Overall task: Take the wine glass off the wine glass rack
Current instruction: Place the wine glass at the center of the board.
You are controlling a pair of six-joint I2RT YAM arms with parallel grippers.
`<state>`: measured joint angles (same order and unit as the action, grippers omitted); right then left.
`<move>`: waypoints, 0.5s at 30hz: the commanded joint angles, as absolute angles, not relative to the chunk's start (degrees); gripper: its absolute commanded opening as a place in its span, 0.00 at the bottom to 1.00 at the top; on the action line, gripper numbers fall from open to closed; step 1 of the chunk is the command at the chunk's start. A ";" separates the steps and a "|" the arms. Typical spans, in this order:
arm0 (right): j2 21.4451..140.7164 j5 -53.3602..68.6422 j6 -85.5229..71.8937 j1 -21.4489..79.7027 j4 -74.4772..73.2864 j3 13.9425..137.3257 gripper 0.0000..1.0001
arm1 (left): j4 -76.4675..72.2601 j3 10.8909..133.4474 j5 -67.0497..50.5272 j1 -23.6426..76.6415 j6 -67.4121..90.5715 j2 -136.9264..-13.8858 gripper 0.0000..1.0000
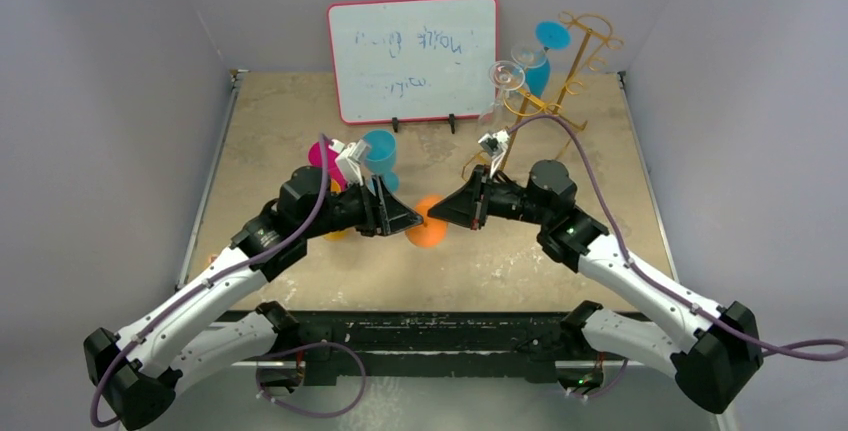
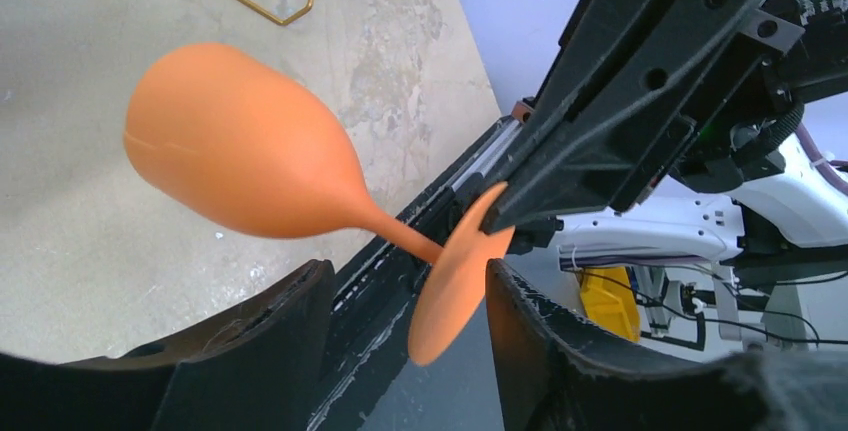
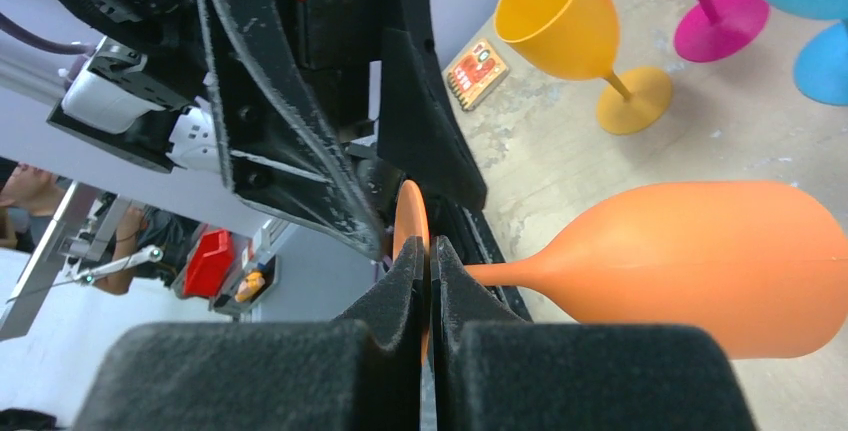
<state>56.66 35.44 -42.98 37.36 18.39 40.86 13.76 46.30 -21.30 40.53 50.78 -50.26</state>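
Viewing overhead: orange wine glass (image 1: 430, 235) is seen at centre, off the wine glass rack (image 1: 585, 46) at 1 o'clock. Left wrist: left end effector (image 2: 405, 286) is held parted astride its foot. Right wrist: right end effector (image 3: 430, 256) is clamped onto that foot.

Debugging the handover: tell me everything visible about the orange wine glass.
The orange wine glass is opaque, matte and plastic-looking, with a rounded bowl, thin stem and flat round foot. It is upside down. The right end effector is shut on the foot's rim; the left end effector, open, straddles the foot.
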 commanded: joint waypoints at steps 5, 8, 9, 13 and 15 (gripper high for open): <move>59.61 35.43 -43.50 41.14 24.19 45.36 0.00 | 11.24 46.71 -19.95 40.77 47.79 -48.25 0.23; 60.06 36.03 -43.40 41.19 25.58 44.76 0.00 | 11.73 46.97 -20.79 40.76 47.01 -48.19 0.04; 60.15 37.13 -43.34 41.22 26.99 44.28 0.00 | 11.68 47.09 -20.76 40.77 46.82 -47.97 0.00; 61.07 39.62 -46.10 41.31 34.62 41.83 0.14 | 10.62 47.03 -20.63 40.78 45.53 -47.12 0.00; 61.70 40.79 -46.25 41.34 35.28 41.73 0.28 | 10.61 47.65 -20.84 40.78 44.61 -47.11 0.00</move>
